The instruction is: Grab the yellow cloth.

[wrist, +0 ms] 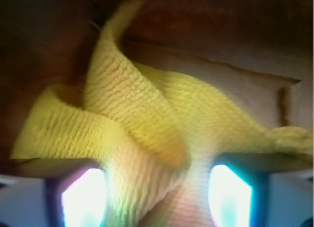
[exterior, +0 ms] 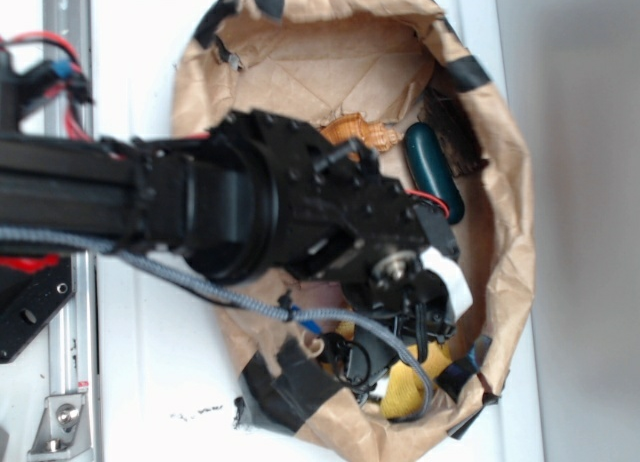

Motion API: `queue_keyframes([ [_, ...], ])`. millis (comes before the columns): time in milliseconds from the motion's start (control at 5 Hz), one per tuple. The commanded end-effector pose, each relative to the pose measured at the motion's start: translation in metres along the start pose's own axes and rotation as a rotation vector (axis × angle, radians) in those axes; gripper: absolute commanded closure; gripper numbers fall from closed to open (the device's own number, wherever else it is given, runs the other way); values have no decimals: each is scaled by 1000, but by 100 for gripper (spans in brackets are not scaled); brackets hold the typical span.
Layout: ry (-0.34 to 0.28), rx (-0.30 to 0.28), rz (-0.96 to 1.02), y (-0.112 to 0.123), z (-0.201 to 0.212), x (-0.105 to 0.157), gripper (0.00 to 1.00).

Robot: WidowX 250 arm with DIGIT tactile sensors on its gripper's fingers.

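The yellow cloth (wrist: pixel 147 119) lies crumpled on brown paper and fills the wrist view, with a raised fold running up the middle. In the exterior view only yellow patches of it (exterior: pixel 405 394) show under the black arm at the near rim of the paper nest. My gripper (wrist: pixel 157 192) is down over the cloth; its two fingertips (wrist: pixel 83 200) stand wide apart with the bunched cloth between them. The jaws look open, not pressed together. In the exterior view the gripper (exterior: pixel 395 354) is mostly hidden by the wrist.
The brown paper nest (exterior: pixel 510 232) has raised crumpled walls patched with black tape. An orange-brown seashell (exterior: pixel 360 132), a dark green oblong case (exterior: pixel 435 172) and a dark bristly thing (exterior: pixel 455 132) lie at its far side. A grey cable (exterior: pixel 200 282) hangs off the arm.
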State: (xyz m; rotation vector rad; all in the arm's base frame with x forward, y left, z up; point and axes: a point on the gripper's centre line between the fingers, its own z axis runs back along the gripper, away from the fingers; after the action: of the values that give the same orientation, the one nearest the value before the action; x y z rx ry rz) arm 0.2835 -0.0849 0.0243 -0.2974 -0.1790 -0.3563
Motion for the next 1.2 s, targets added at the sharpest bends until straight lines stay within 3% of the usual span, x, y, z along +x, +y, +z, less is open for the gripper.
queue_keyframes([
  [0,2,-6,20,-5,-4,-5,100],
  [200,-41,31,45,6,10,-2,100],
  [600,-223,175,132,50,98,5,100],
  [800,-257,185,148,57,118,2,100],
  [1000,-230,168,154,53,114,0,100],
])
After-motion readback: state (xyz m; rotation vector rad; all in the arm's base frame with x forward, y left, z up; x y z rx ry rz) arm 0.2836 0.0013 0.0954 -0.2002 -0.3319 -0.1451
